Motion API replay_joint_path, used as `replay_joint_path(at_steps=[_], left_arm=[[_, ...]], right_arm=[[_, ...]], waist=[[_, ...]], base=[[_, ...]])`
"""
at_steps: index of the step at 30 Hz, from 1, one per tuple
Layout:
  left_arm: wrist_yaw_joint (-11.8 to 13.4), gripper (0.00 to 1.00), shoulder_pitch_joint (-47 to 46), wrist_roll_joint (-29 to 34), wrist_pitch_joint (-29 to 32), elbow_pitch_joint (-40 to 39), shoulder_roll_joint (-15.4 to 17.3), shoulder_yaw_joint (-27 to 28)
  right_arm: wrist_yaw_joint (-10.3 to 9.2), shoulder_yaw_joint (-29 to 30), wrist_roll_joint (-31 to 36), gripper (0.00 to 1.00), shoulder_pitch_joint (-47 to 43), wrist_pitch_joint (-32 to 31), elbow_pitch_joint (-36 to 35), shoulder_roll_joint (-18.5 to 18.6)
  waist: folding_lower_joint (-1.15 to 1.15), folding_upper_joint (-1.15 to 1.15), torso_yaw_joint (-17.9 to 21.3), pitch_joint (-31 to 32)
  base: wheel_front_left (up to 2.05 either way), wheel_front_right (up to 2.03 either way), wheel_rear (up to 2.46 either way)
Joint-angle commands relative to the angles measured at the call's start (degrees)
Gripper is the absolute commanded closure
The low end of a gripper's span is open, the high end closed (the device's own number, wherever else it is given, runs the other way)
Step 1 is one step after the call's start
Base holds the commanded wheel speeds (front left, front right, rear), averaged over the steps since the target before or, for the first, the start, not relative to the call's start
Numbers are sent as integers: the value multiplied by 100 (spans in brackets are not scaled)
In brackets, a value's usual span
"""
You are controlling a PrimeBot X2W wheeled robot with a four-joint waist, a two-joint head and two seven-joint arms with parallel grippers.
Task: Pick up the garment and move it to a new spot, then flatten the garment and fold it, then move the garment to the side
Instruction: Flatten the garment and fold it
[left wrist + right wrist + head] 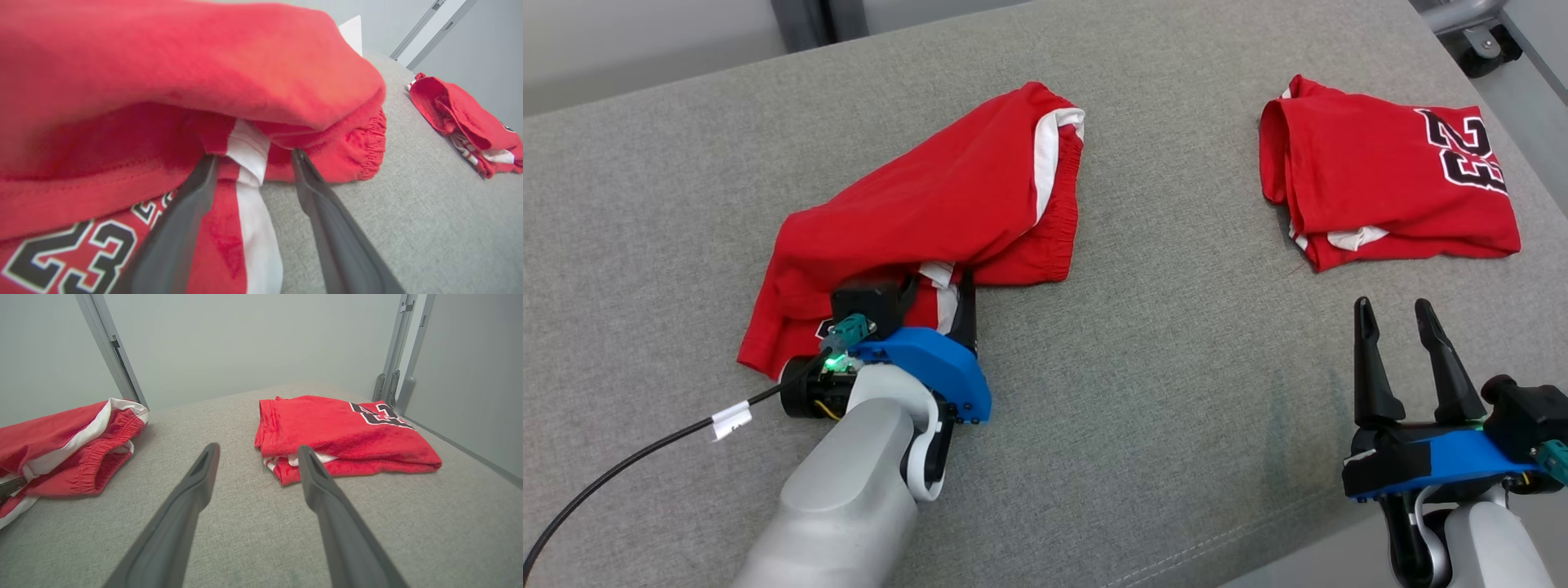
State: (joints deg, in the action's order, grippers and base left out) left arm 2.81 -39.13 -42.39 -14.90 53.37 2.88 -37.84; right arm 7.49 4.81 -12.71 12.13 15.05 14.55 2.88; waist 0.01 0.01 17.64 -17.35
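Now, left gripper [253,155] spread, tips beneath fold of red shorts [163,61], white stripe [255,212] btwn.

Matt cloth garment [947,188], coarse-woven tabletop [1176,392]

- Even, bright, diffuse light; shadows soft and faint.
- Left wrist view: near red garment [163,61] blurred, out of focus.
- Wrist views bend at edges.
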Motion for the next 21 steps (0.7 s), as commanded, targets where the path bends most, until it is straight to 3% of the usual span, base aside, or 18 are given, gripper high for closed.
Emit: replay_joint_path(at_steps=[1, 3, 4, 11, 21], left_arm=[[33, 58, -110, 50, -34, -123, 2, 76], [38, 91, -49, 129, -33, -227, 3, 115], [23, 100, -5, 188, -33, -296, 2, 119], [-71, 100, 376, 521, -35, -958, 3, 170], [-230, 100, 1496, 1140, -36, -2423, 103, 451]], right_arm=[[1, 11, -29, 0, 62, 18, -28, 4], [2, 26, -35, 0, 49, 18, -31, 4], [1, 38, -35, 0, 38, 18, -31, 4], [2, 160, 50, 0, -22, 18, -37, 3], [1, 317, 188, 0, -248, 18, 5, 5]], waist=[[-1, -1, 4, -8], [-1, -1, 1, -2], [-1, -1, -6, 6], [-1, -1, -240, 180], [-1, -1, -899, 734]], base=[[0, 0, 0], [0, 0, 0], [0, 0, 0], [0, 0, 0], [0, 0, 0]])
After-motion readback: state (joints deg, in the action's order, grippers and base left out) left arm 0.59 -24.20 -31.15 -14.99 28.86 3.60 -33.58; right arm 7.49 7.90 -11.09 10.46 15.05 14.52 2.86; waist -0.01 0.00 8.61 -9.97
